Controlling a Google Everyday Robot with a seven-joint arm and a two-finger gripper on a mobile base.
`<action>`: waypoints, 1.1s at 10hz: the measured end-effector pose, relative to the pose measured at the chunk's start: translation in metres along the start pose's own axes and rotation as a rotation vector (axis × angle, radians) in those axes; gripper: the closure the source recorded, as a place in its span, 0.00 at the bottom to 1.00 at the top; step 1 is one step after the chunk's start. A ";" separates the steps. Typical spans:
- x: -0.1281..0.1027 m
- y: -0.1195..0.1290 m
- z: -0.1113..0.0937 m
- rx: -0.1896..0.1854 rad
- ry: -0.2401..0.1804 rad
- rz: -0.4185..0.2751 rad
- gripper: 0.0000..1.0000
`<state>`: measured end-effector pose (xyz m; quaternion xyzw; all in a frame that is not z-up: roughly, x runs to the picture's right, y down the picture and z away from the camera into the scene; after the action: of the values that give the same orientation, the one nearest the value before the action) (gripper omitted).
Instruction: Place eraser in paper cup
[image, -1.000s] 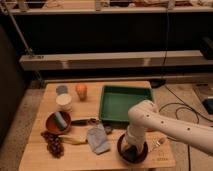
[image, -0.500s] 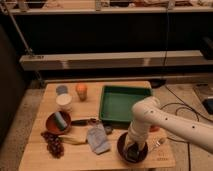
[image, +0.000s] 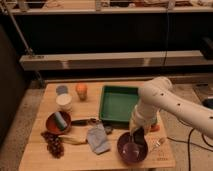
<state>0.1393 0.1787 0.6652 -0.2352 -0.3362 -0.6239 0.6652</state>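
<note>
1. The gripper (image: 131, 139) hangs low in the lower right of the frame, just over the dark purple bowl (image: 123, 153). I cannot tell whether it is spread, pressed together or pinching anything.
2. Just left of it, a small dark block that I take for the eraser (image: 107, 129) lies on the table below the lower-left corner of the green tray (image: 117, 102). It sits at the upper right edge of the grey-blue cloth (image: 97, 140).
3. The paper cup (image: 64, 102) stands well apart at left of centre, in front of a smaller grey-blue container (image: 62, 89) and near an orange (image: 81, 90).
4. Judged from this, the eraser is not yet in the cup, and the gripper is aimed at the wrong vessel.
5. What could go wrong:
   - A closing grasp here would catch the purple bowl's rim or the cloth instead of the block.
   - The cup looks light, so a nudge on arrival could tip it.
   - The reddish-brown bowl (image: 50, 124) with its light blue block (image: 60, 120) sits just below the cup and invites a wrong drop.
6. The wooden table (image: 80, 156) is crowded. Dark grapes (image: 53, 144) lie at lower left.
7. Behind the table are a pale ledge (image: 100, 61) and dark shelving, and cables (image: 191, 137) trail on the floor at right.
</note>
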 end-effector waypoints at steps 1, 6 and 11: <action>0.007 -0.018 -0.012 -0.002 0.023 -0.055 1.00; 0.044 -0.129 -0.025 0.045 0.148 -0.341 1.00; 0.127 -0.227 -0.027 0.017 0.225 -0.576 1.00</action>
<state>-0.0818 0.0482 0.7174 -0.0544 -0.3184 -0.8060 0.4961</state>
